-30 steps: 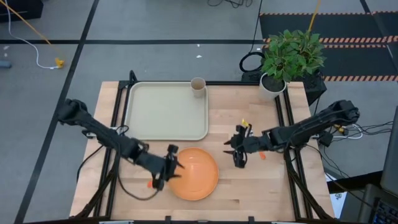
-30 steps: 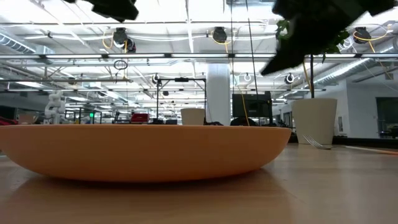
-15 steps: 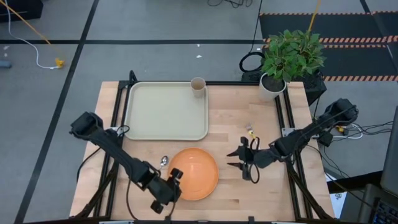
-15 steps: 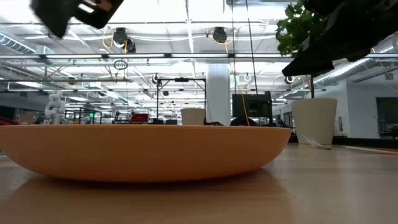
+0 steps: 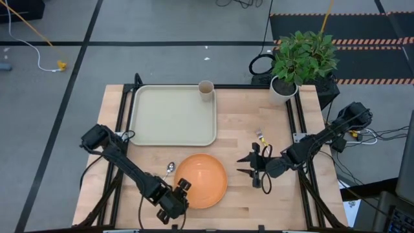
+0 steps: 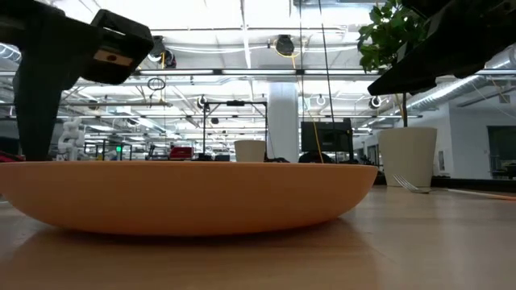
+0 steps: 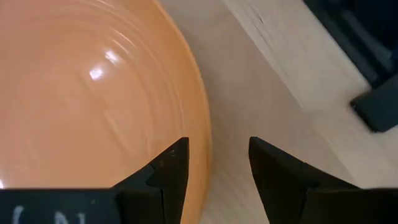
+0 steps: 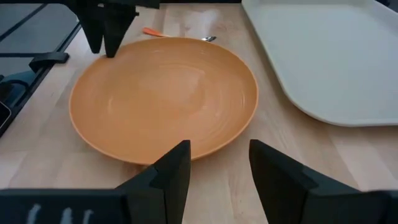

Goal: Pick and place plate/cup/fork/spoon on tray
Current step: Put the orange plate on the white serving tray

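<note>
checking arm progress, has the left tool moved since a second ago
Yes. In the high view the left tool has shifted along the plate rim toward the table's near edge, away from the tray.

I'm seeing the orange plate (image 6: 189, 196) filling the foreground on the wooden table (image 6: 435, 242). The left gripper (image 6: 72, 72) is hanging over its rim — fingers unclear. The cup (image 6: 250, 151) and white pot (image 6: 409, 157) are standing behind.

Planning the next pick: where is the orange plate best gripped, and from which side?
Probably its raised rim at the near-left edge, one finger inside and one outside. The plate lies flat on the table, so only the rim gives a hold. The left gripper is open there, fingers astride the rim.
</note>
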`<action>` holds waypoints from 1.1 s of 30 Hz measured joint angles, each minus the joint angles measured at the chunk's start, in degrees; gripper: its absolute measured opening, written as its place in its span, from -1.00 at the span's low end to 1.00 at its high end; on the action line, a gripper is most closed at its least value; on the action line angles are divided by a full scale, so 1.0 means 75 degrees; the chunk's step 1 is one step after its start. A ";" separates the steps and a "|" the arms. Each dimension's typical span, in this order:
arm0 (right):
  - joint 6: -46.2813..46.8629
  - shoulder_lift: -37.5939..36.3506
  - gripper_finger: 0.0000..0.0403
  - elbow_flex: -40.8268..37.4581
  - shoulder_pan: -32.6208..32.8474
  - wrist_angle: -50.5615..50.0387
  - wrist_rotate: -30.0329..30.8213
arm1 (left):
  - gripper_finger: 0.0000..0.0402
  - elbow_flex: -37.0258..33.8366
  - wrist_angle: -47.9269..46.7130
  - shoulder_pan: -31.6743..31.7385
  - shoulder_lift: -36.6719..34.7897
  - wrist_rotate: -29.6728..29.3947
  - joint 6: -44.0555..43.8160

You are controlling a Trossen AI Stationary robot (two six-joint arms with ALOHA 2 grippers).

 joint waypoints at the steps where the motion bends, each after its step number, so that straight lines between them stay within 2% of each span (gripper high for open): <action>1: 0.0000 0.0000 -0.22 0.0000 0.0000 0.0002 0.0000 | -0.18 0.0000 0.0001 -0.0001 0.0041 -0.0015 0.0103; 6: -0.0034 0.0000 -0.22 0.0000 0.0000 0.0050 0.0004 | -0.41 -0.0003 -0.0023 0.0006 0.0154 -0.0080 0.0517; 14: -0.0035 0.0000 -0.22 0.0000 0.0000 0.0049 0.0009 | -0.93 -0.0003 -0.0001 0.0023 0.0152 -0.0184 0.0854; 25: -0.0121 0.0000 -0.22 0.0000 -0.0011 0.0050 0.0020 | -0.96 0.0337 -0.0118 0.0003 -0.0151 -0.0226 0.1215; 33: -0.0119 0.0000 -0.22 0.0000 -0.0020 0.0047 0.0020 | -0.97 0.0530 -0.0649 0.0002 -0.0929 -0.0854 0.1447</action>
